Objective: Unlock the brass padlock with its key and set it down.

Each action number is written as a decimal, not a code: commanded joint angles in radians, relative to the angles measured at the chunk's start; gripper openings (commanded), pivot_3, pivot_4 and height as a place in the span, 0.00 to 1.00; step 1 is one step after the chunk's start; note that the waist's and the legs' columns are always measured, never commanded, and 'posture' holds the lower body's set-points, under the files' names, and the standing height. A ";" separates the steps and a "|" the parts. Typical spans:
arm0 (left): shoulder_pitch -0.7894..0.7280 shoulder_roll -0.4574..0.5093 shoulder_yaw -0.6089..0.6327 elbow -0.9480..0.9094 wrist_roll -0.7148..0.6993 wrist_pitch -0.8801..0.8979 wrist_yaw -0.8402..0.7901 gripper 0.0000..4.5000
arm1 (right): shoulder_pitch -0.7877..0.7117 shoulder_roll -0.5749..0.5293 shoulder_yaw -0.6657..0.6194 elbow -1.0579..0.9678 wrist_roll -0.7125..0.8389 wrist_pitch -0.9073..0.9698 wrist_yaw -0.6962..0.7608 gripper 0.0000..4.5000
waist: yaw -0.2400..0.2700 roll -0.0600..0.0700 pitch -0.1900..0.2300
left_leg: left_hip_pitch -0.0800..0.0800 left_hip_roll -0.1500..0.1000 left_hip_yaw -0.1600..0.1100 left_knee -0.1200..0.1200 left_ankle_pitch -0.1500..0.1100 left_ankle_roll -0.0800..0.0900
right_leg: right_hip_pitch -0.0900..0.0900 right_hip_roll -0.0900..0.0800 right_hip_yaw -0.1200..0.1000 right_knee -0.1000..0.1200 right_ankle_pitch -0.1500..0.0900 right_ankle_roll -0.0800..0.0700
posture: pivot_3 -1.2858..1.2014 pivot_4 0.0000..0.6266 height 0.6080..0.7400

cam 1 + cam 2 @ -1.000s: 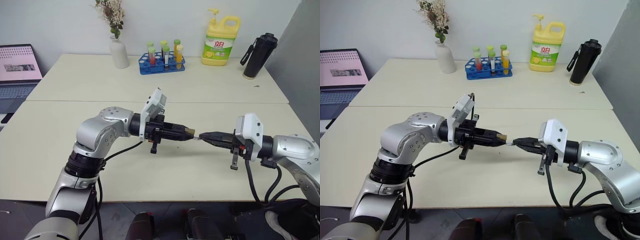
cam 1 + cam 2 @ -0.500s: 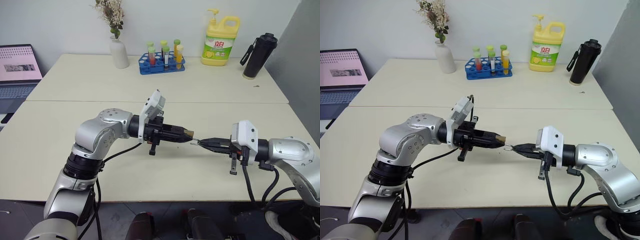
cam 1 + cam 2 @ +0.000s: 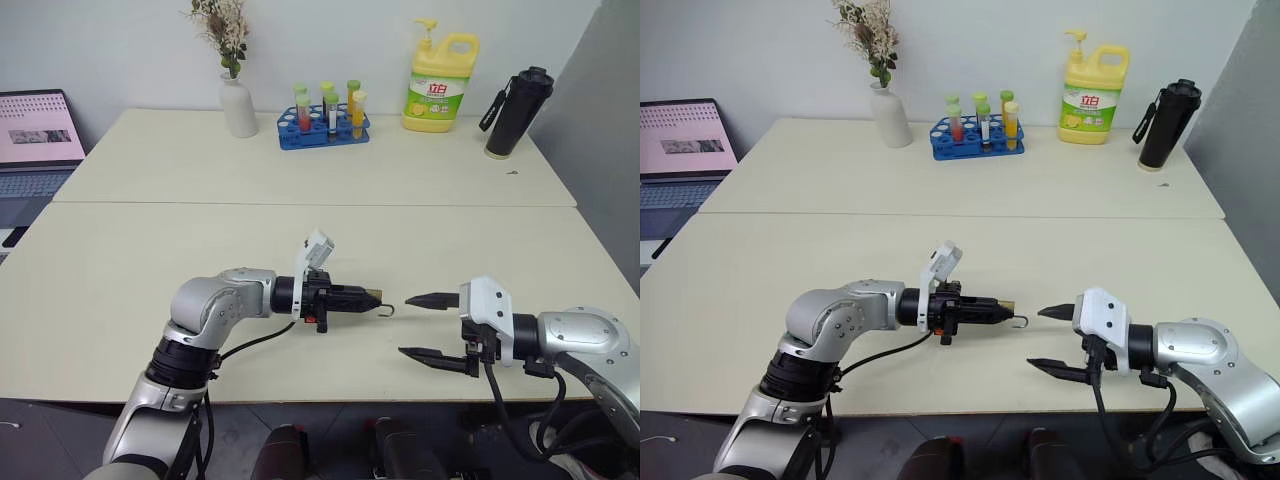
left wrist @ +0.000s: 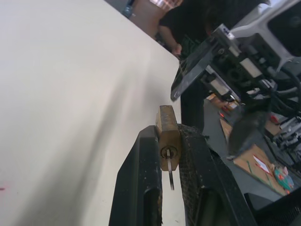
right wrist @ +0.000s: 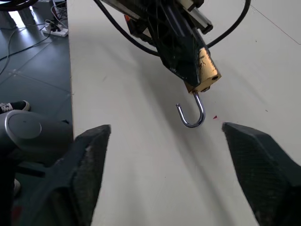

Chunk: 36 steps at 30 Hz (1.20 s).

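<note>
1. My right gripper (image 3: 423, 326) sits lower right of centre in the head view, nearest me, fingers spread wide and holding nothing.
2. My left gripper (image 3: 358, 299) is at centre, low over the table (image 3: 120, 260), clenched on the brass padlock (image 4: 167, 135).
3. Lock state: shackle (image 5: 192, 114) swung open, hanging free as a hook from the lock body toward the right gripper. No key is seen in the left wrist view.
4. Judgement: unlocking looks done; setting down remains.
5. To do it well: lower the left gripper until the lock rests on bare table, then release slowly so the lock does not skid. Keep the right gripper clear of the shackle.
6. Far edge: bottles and tube rack, well apart.
</note>
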 commanded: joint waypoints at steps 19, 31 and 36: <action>0.021 -0.089 -0.057 0.137 0.144 -0.113 0.081 0.24 | -0.026 0.026 0.044 0.011 -0.128 -0.014 -0.047 1.00 | 0.002 0.000 0.000 | 0.000 0.000 0.000 0.000 0.000 0.000 | 0.000 0.000 0.000 0.000 0.000 0.000 | 0.52 0.24 1.00; -0.002 -0.092 -0.022 0.144 0.186 -0.238 0.071 0.98 | 0.000 0.022 0.005 0.029 -0.132 -0.016 -0.053 1.00 | 0.002 0.000 0.000 | 0.000 0.000 0.000 0.000 0.000 0.000 | 0.000 0.000 0.000 0.000 0.000 0.000 | 0.52 0.24 1.00; -0.024 -0.068 0.036 0.096 0.202 -0.350 0.080 0.98 | -0.009 0.020 -0.001 0.063 -0.145 -0.037 -0.045 1.00 | 0.002 0.000 0.000 | 0.000 0.000 0.000 0.000 0.000 0.000 | 0.000 0.000 0.000 0.000 0.000 0.000 | 0.52 0.24 1.00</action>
